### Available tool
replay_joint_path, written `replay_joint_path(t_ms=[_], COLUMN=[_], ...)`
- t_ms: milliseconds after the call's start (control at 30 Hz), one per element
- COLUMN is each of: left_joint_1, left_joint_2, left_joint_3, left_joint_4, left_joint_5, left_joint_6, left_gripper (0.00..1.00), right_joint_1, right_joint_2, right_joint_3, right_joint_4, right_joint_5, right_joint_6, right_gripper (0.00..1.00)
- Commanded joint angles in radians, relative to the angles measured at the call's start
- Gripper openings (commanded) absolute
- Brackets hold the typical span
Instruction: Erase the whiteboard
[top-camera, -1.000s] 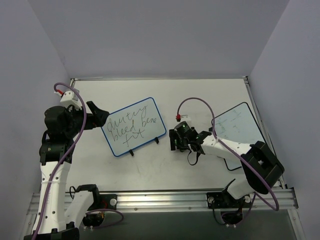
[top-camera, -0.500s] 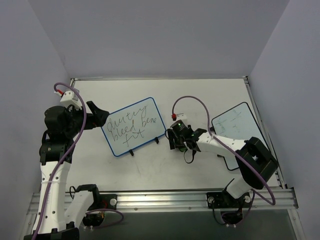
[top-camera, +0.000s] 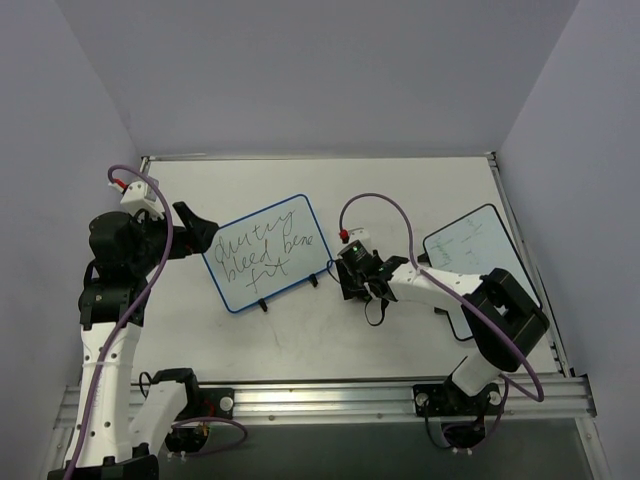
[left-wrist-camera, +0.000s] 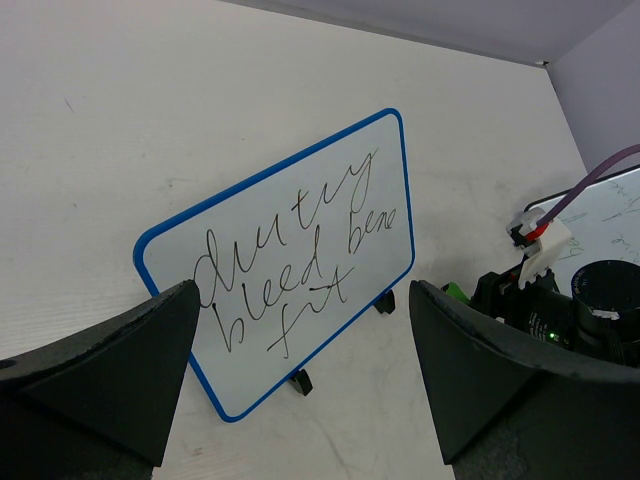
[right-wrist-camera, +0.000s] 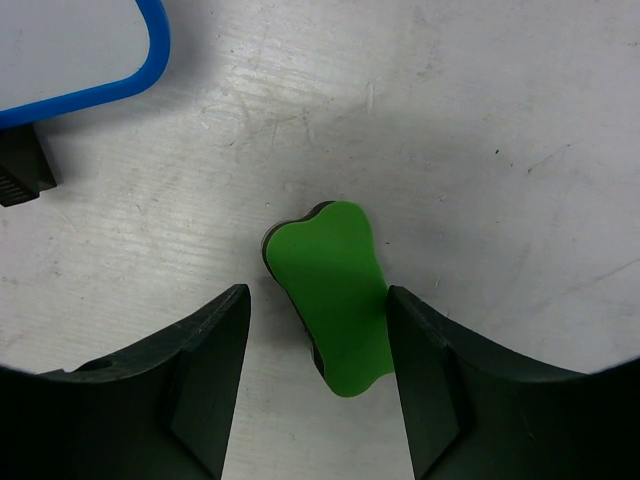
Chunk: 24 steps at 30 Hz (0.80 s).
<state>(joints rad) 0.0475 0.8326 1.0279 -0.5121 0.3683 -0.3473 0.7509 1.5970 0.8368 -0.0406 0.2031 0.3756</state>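
Note:
The whiteboard (top-camera: 268, 253), blue-framed with black scribbles, stands on two black feet at the table's middle left; it also shows in the left wrist view (left-wrist-camera: 290, 270), and its corner in the right wrist view (right-wrist-camera: 70, 50). My left gripper (top-camera: 200, 228) hovers open and empty to its left (left-wrist-camera: 300, 300). My right gripper (top-camera: 352, 278) is open, low over the table just right of the whiteboard. A green eraser (right-wrist-camera: 335, 290) lies flat between its fingers (right-wrist-camera: 315, 300), close against the right finger. A sliver of the eraser (left-wrist-camera: 455, 291) shows in the left wrist view.
A black-framed white board (top-camera: 470, 250) with faint marks lies at the right, partly under my right arm; it also shows in the left wrist view (left-wrist-camera: 610, 215). Walls close the table on three sides. A metal rail (top-camera: 330, 400) runs along the near edge.
My right gripper has moved left, closer to the whiteboard's right foot. The left arm and the whiteboard have not moved.

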Motion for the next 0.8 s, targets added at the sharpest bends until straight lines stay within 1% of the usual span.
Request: replay_joint_path(t_ms=[0,400,767], left_joint_1=[-0.003,-0.003,-0.003], left_joint_2=[-0.001,-0.003,-0.006], left_joint_3=[0.009,0.009,0.009], left_joint_4=[0.044,0.044,0.043], left_joint_5=[0.020,0.020,0.020], left_joint_6=[0.005,0.004,0.004], left_gripper=[0.94,0.94,0.94], right_joint_1=[0.002,0.004,-0.002], right_joint_2=[-0.025,-0.065,-0.009], right_joint_3=[0.018,0.041,0.039], right_joint_4=[-0.033,-0.082,-0.042], right_joint_5=[0.036,0.067,0.012], right_joint_6=[0.005,-0.003,-0.038], right_gripper=[0.52,0.53,0.51])
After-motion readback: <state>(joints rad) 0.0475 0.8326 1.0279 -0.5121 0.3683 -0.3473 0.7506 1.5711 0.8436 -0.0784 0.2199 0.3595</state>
